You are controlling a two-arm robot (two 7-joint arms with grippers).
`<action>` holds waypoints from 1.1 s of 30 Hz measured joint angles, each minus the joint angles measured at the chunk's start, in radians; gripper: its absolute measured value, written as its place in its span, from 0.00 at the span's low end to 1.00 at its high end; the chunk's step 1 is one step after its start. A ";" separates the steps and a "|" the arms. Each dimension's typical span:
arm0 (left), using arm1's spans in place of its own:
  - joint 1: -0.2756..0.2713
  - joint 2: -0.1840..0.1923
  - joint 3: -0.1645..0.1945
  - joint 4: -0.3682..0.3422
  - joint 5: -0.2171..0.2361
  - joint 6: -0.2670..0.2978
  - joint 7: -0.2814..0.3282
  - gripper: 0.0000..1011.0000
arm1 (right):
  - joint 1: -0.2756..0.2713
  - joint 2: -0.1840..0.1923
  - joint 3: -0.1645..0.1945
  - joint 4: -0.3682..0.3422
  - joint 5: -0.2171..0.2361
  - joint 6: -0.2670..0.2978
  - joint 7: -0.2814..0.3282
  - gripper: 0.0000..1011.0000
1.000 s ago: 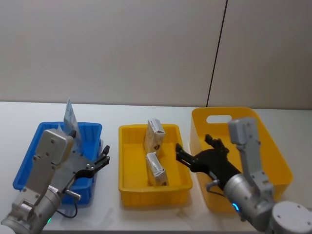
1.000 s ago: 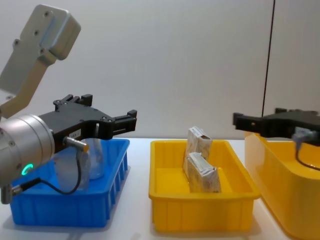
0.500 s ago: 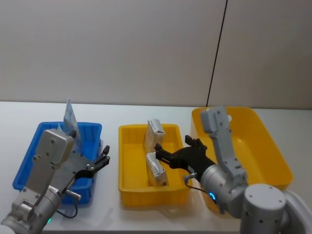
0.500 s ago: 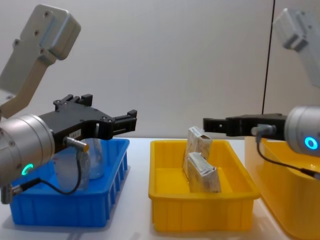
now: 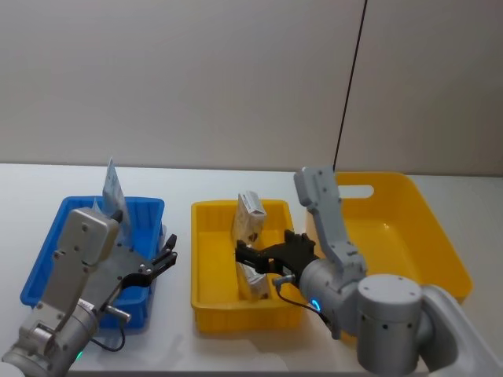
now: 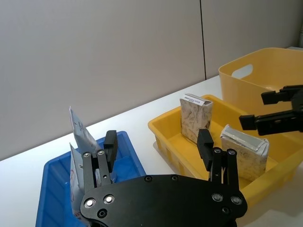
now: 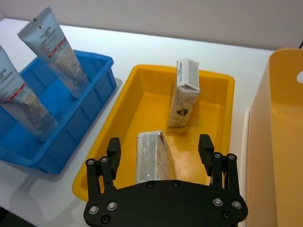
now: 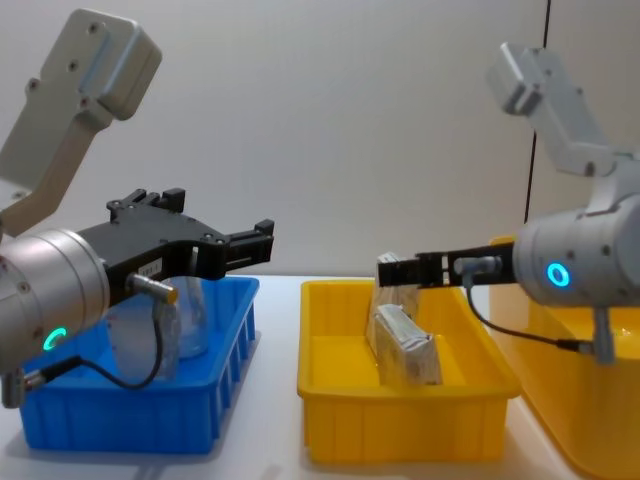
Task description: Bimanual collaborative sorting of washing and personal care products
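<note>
Rightward no longer: the right gripper (image 5: 245, 256) has swung off the large yellow bin (image 7: 280, 118) and now hangs over the middle yellow tray (image 7: 226, 78), fingers spread wide and holding nothing. The left gripper (image 6: 157, 139) has not shifted; it hovers over the blue bin (image 7: 102, 71), likewise spread and empty.

Directly below the right gripper, framed between its two fingers in the wrist view, sits the nearer carton (image 7: 151, 157), tilted back with its grey end flap uppermost. Just beyond the fingertips the second carton (image 7: 183, 92) stands upright near the tray's far wall. Well off to the gripper's left, two tubes (image 7: 53, 47) lean in the blue bin with their flat crimped ends up, just behind the left gripper's fingers.

I judge the cartons light and stiff enough to pinch, though thin board will dent if squeezed hard, and the near one looks glossy (possibly film-wrapped, so it may slip). The safest hold seems to be across its two broad faces, near mid-height, with the fingers turned to match its lean. The tubes would likely be soft and yielding; a grip low on the fuller body should hold better than on the thin crimp.

As for writing: each tube carries a red band and fine print, and the upright carton a dark emblem, none of it legible.
</note>
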 joint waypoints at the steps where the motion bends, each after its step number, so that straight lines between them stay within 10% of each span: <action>1: 0.000 0.000 0.000 0.000 0.000 0.000 0.000 0.99 | 0.004 -0.003 -0.001 0.005 0.000 0.007 -0.002 0.99; 33: 0.000 0.000 0.000 0.000 0.000 0.000 0.000 0.99 | 0.185 -0.062 -0.056 0.286 -0.024 0.139 0.074 0.92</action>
